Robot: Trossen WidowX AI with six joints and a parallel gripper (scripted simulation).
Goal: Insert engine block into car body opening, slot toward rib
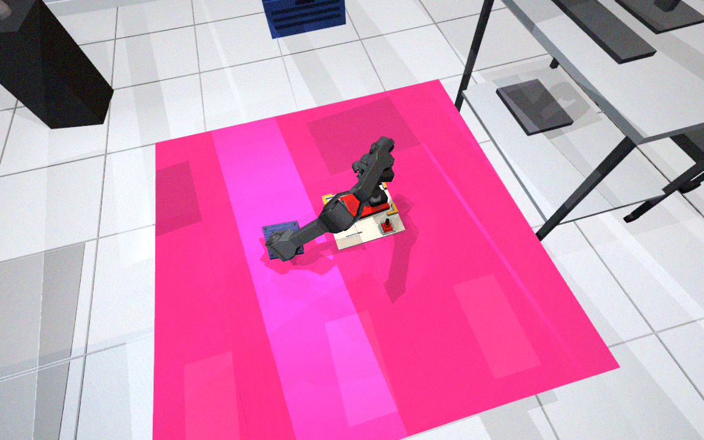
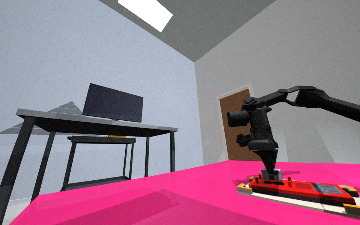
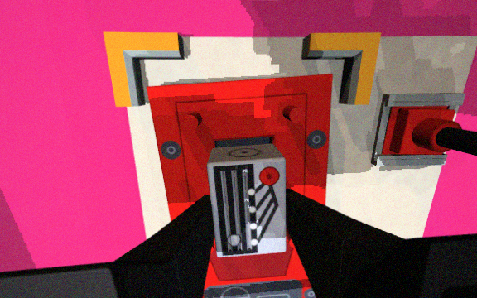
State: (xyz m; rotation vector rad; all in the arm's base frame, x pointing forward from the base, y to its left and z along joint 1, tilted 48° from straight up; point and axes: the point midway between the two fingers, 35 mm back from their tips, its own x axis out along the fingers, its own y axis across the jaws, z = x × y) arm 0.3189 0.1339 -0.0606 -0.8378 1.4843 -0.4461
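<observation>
My gripper [image 1: 377, 198] [image 2: 270, 171] [image 3: 247, 199] is shut on the grey engine block [image 2: 278, 174] [image 3: 277, 223], with black fingers on its two sides. The block stands out well above the top of the red car body [image 1: 350, 204] [image 2: 298, 185] [image 3: 238, 90]. It is over the dark opening [image 3: 244, 141], whose far edge shows beyond the block in the wrist view. The block's striped face, with a red disc and white dots, is toward the wrist camera. The block's underside, its slot and the rib are hidden; I cannot tell whether its lower end is inside the opening.
Red pegs [image 3: 292, 112] rise from the body near the opening. Yellow corner brackets [image 3: 116, 50] [image 2: 357, 208] surround the body on a cream plate [image 1: 368, 232] [image 3: 354, 203]. A red part with a black handle [image 1: 387, 226] [image 3: 418, 130] sits in a grey holder beside the body.
</observation>
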